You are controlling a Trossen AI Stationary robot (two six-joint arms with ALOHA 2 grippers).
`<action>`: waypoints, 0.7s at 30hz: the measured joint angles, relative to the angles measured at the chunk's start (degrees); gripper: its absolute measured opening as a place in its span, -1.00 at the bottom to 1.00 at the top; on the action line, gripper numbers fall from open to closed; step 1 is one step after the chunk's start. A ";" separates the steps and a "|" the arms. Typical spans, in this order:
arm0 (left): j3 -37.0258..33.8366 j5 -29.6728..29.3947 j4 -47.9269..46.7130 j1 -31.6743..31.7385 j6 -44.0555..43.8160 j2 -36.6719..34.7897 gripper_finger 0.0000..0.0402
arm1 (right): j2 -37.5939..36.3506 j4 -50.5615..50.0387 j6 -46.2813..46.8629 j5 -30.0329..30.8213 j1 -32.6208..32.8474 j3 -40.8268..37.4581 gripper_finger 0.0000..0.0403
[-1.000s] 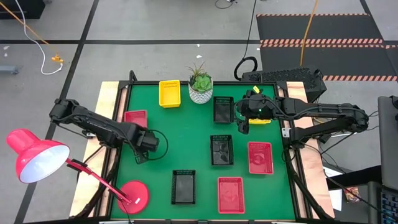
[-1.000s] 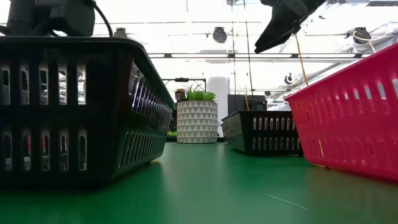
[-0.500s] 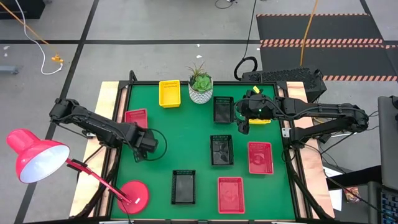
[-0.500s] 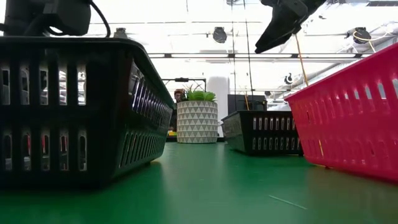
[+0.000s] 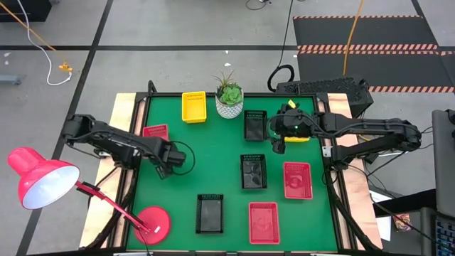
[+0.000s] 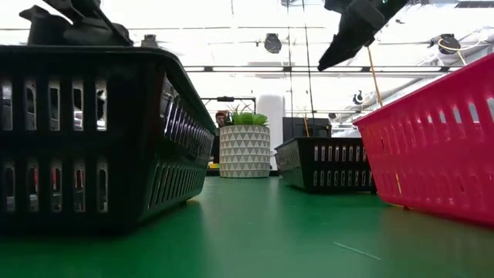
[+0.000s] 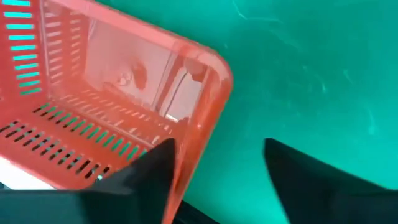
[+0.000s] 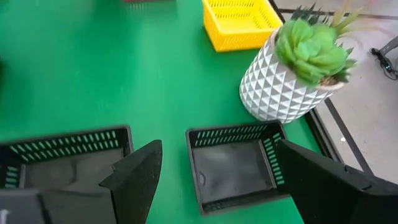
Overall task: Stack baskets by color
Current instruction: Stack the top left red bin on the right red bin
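On green table (image 5: 185, 181), unlabelled red basket (image 5: 155, 131), yellow basket (image 5: 193, 106)

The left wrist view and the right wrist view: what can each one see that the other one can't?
Only the left wrist view shows the inside of a red basket, one wall standing between the open fingers of the left gripper. Only the right wrist view shows two black baskets, a yellow basket and the plant pot, past the open right gripper. Both show the green table.
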 joint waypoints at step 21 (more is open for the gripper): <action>25.80 -1.21 0.21 -5.55 21.76 2.90 -0.99 | 0.00 7.37 -7.17 -4.32 -0.02 -3.22 0.53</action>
